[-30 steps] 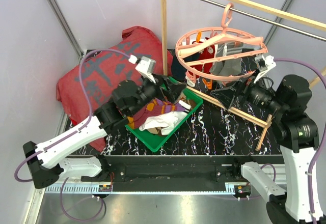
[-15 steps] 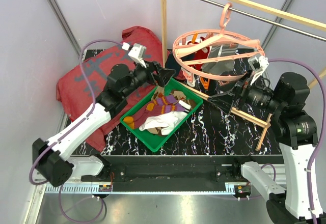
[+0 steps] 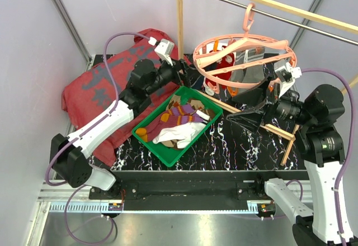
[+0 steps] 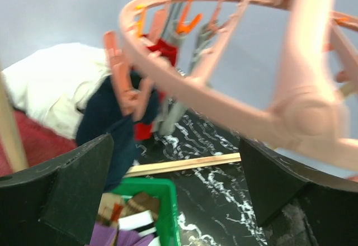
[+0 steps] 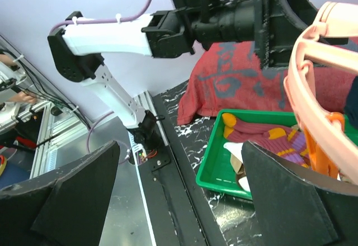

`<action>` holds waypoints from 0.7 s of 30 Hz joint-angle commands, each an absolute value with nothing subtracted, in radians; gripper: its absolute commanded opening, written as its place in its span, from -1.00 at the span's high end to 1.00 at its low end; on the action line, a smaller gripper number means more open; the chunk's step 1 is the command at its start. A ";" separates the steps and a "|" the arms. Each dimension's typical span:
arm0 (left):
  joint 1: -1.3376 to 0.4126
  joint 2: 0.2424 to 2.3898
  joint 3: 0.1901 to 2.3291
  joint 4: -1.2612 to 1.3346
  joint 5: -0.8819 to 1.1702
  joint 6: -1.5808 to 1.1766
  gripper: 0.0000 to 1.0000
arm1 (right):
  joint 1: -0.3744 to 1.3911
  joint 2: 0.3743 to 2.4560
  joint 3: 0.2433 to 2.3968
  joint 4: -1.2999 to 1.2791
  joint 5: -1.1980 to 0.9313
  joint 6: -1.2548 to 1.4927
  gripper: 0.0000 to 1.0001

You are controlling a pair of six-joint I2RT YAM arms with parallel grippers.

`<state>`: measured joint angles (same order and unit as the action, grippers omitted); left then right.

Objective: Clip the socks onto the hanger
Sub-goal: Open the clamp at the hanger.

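The salmon-pink hanger (image 3: 221, 50) hangs by its hook from the rail, and its rim (image 4: 184, 84) fills the top of the left wrist view. Clipped to it are a navy sock (image 4: 109, 120), a red sock (image 4: 163, 49) and a grey one (image 4: 187, 72). More socks lie in the green tray (image 3: 146, 140), among them a purple-orange striped one (image 3: 182, 112) and a white one (image 3: 170, 134). My left gripper (image 3: 187, 76) is open and empty just left of and below the ring's left rim. At the ring's right, lower side, my right gripper (image 3: 249, 105) is open with nothing in it.
The big red cloth (image 3: 100, 84) lies at the back left. The wooden post (image 3: 180, 28) of the rail frame stands right beside my left gripper, and the frame's wooden base bar (image 3: 265, 126) crosses the black marbled table under the right gripper.
My left arm moved from over the tray and reached back toward the hanger's left rim. The hanger has swung and tilted. The right gripper shifted only slightly.
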<state>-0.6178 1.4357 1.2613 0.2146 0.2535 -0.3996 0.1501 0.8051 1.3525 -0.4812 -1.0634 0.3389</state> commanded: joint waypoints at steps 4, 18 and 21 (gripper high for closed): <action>-0.747 1.361 1.347 0.241 0.147 -0.284 -0.98 | 0.155 0.824 1.319 -0.390 -1.017 0.342 -1.00; -0.908 1.344 1.351 0.198 -0.038 -0.233 -0.98 | 0.156 0.764 1.227 -0.428 -0.663 0.229 -1.00; -0.928 1.345 1.350 0.198 -0.055 -0.233 -0.98 | 0.155 0.747 1.201 -0.428 -0.621 0.203 -1.00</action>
<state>-0.9085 1.3788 1.3090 0.1551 0.0086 -0.2512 0.1505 0.7650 1.2263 -0.4465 -0.7364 0.2577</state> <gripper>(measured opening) 0.985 0.994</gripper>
